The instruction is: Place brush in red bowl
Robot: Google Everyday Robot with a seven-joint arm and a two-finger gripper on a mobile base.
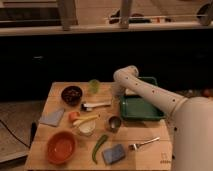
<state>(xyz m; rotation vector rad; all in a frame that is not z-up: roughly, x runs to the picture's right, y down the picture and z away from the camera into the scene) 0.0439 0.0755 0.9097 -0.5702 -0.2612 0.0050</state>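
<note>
The brush (96, 105) lies on the wooden table (145, 156), whitish handle pointing right, dark head at its left end. The red bowl (61, 147) sits at the front left of the table, wide, shallow and with nothing in it. My gripper (114, 98) is at the end of the white arm, low over the table just to the right of the brush handle's end. The arm's wrist covers most of it.
A dark bowl (71, 93) and a green cup (94, 86) stand at the back. A green tray (140, 104) is on the right. A pale yellow stick (86, 120) over a white cup, a metal cup (114, 123), a green pepper (99, 146), a blue sponge (114, 153), a fork (145, 144) and a grey cloth (52, 118) lie around.
</note>
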